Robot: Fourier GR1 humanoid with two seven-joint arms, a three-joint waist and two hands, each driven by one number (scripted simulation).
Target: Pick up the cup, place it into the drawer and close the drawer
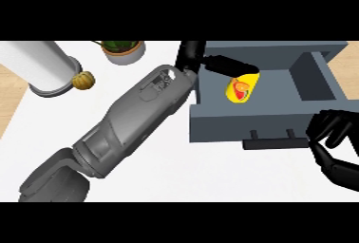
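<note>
Drawer is pulled open, grey, w/ a handle on the front face toward the robot. Cup is yellow w/ a red-orange pattern, standing upright inside the drawer, left of the middle, toward its front.

Left arm comes diagonally from bottom-left across the white counter up to the drawer. Left hand is over the drawer's left-back part; black fingers stretch out over the cup's top edge, touching or just above it. Can't tell if they're round the cup or only beside it; fingers look mostly straight, not clearly curled on anything. Most of the cup shows below the fingers, unhidden.

Right hand at the right edge, just off the drawer's front-right corner, near the handle but apart from it. Fingers bent inward, thumb opposing, nothing in it; looks like a relaxed half-curl.

Back left of counter: white paper-towel roll standing upright, a small tan pumpkin-like thing touching its lower right side. Behind that, a potted plant in a pale pot at the counter's far edge, well apart from the drawer's front, close to the left forearm's far end. Wood floor shows left of the counter.
</note>
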